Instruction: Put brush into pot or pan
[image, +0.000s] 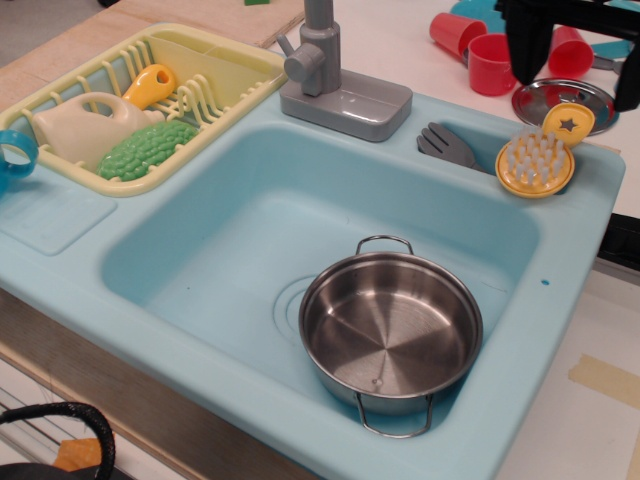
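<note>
A toy sink (120, 262) of pale blue plastic fills the tabletop scene, its basin spreading below and to the left of the gripper (580, 75), which hangs at the upper right edge with its two black fingers apart and nothing between them. In the basin, well below the gripper and left of it, stands the steel pot (390, 330), upright, open-mouthed and empty, wire handles front and back. Far to the gripper's left, a yellow drying rack (225, 75) carries a cream jug (85, 125), a bumpy green vegetable toy (148, 150) and an orange piece. The grey tap (335, 85) rises to the gripper's left at about its level. A steel lid (562, 100) and red cups (490, 60) sit just behind the gripper's fingers. The brush (538, 160) lies directly beneath the gripper, slightly left, propped on the sink's ledge with bristles facing forward and its star-marked handle pointing up and to the right. The grey fork (445, 145) rests just left of the brush, close enough to crowd a descending finger. A straight drop appears to be what the grasp calls for.
</note>
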